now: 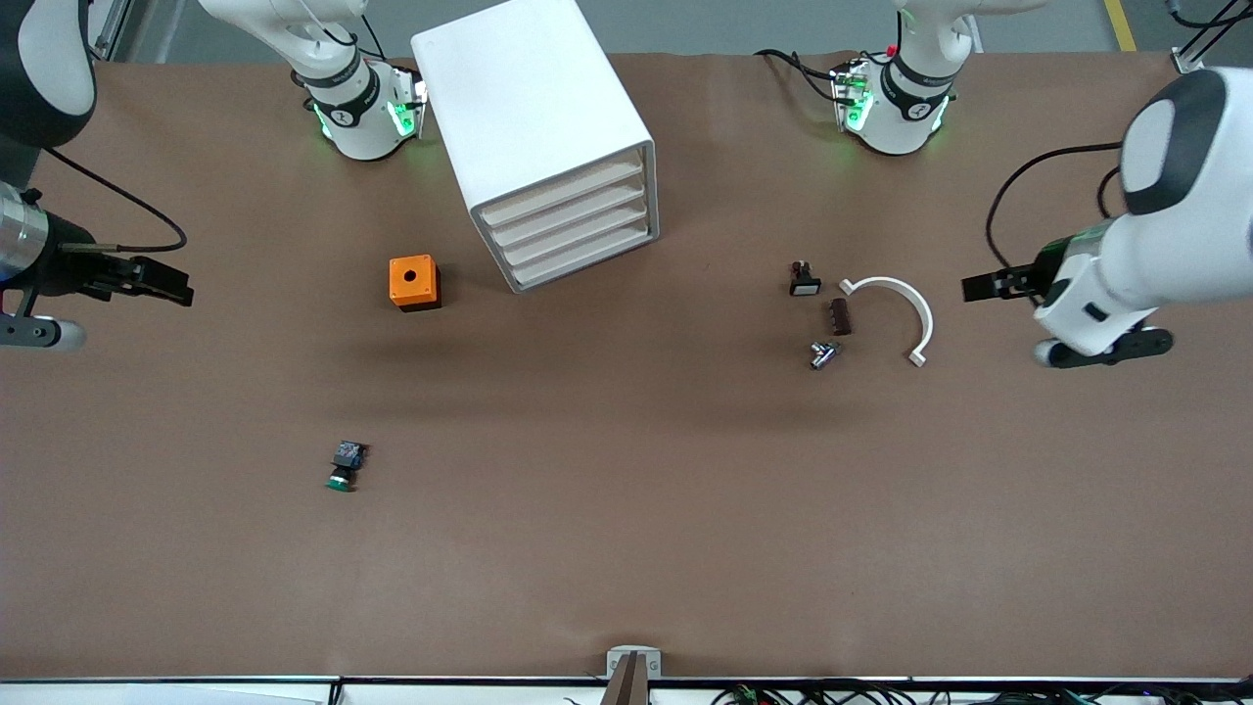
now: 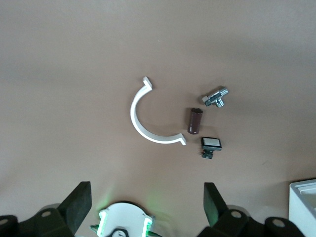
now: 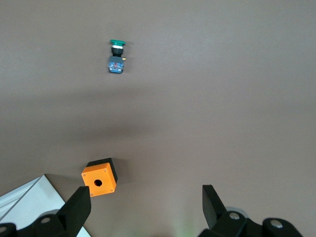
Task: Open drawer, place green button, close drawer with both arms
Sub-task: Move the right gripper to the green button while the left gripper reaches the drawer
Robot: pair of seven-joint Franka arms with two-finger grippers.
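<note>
Both claws hang released and empty: the left claw (image 2: 145,205) over the tabletop (image 1: 626,548) near a white half-ring clamp (image 1: 905,311), the right claw (image 3: 143,207) beside the orange cube (image 3: 99,177). All four drawers (image 1: 573,233) of the white cabinet (image 1: 533,117) sit shut. Well nearer the front camera than the cube, the green-capped button (image 1: 345,466) lies on its side.

A brown matte surface (image 1: 626,509) fills the view under even light; grey floor (image 1: 705,24) with a yellow line (image 1: 1119,24) shows along its top edge.
</note>
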